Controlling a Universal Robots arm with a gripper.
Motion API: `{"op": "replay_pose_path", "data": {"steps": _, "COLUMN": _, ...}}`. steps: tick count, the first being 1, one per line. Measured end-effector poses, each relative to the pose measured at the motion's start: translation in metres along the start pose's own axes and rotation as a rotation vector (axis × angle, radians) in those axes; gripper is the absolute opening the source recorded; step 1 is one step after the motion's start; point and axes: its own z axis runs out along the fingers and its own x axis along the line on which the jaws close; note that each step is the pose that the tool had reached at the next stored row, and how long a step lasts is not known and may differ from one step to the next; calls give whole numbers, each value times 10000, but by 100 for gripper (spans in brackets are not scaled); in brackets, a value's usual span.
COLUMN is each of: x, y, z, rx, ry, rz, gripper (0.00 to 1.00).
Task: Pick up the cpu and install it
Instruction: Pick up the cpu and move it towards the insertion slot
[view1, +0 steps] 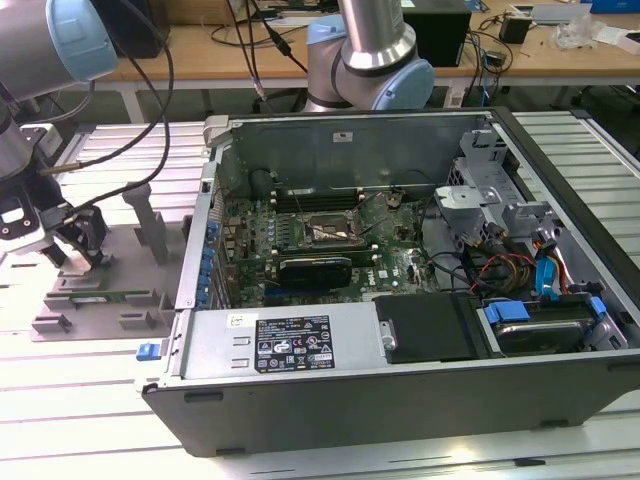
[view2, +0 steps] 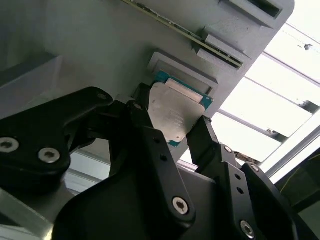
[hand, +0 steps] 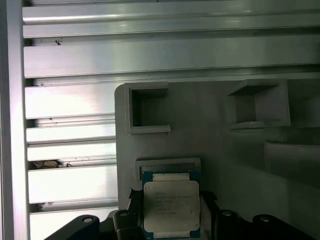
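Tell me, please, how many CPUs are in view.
1: the cpu is at the grey holder, right by the gripper; another could be hidden inside the computer case.

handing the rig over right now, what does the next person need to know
Gripper: jaws set against two opposite edges of the cpu, apparently gripping it.
Cpu: at its nest on the grey fixture tray, on the exterior view's left, outside the computer case. Whether it is lifted cannot be told.
Done: gripper brought onto the cpu.
Left: cpu not yet in the motherboard socket.
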Motion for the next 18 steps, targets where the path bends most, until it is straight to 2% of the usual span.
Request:
{"op": "replay_pose_path", "data": {"steps": 6, "x": 0, "y": 0, "z": -7, "rx": 0, "ry": 1, "rz": -7, "gripper": 54}}
{"op": "replay_pose_path", "data": {"steps": 11, "x": -10, "y": 12, "z": -219, "rx": -2, "ry": -1, "rz": -7, "gripper": 54}}
{"op": "replay_pose_path", "data": {"steps": 13, "x": -11, "y": 14, "z": -256, "rx": -1, "ry": 1, "rz": -7, "gripper": 54}}
{"op": "replay_pose_path", "data": {"steps": 18, "x": -13, "y": 16, "z": -293, "rx": -2, "ry": -1, "rz": -7, "gripper": 54}}
